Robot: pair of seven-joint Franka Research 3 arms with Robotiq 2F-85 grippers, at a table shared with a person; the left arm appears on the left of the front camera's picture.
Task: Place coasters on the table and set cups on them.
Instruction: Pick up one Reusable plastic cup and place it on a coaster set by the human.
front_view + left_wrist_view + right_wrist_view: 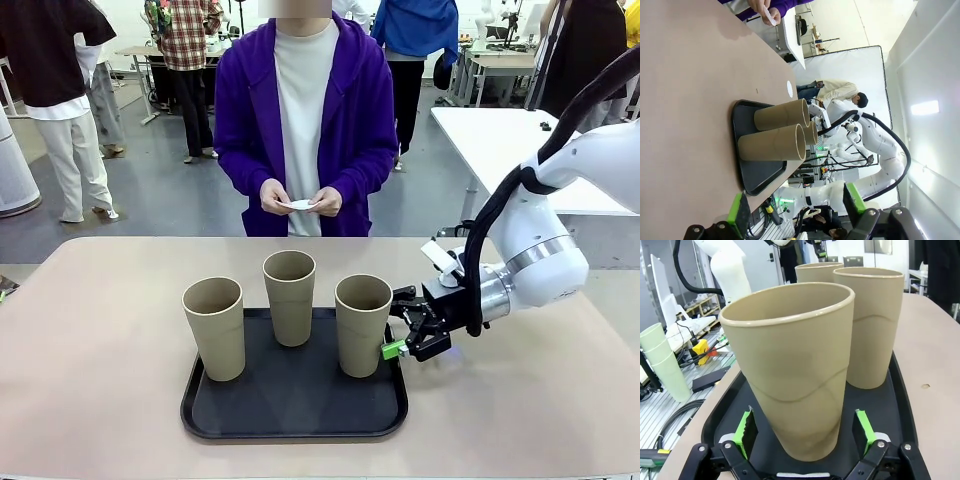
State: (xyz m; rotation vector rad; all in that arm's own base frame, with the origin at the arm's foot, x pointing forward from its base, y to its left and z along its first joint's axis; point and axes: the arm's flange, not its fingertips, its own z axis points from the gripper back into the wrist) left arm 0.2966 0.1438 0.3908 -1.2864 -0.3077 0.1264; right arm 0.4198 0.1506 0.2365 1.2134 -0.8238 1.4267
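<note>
At the right end of the tray [300, 425], my right gripper [398, 323] sits wide open astride the rightmost cup [363, 325], gripping nothing; one coaster [298, 204] is in the person's hands [326, 203], another on the table [100, 330], so next I'd close, lift, then set the cup on that one.

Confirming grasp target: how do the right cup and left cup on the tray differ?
The right cup sits between the right gripper's open fingers, not touching them; the left cup has no gripper near it. The right cup stands by the black tray's right edge, the left cup by its left edge. Shared: both upright, same tan tapered shape, standing directly on the tray.
</note>
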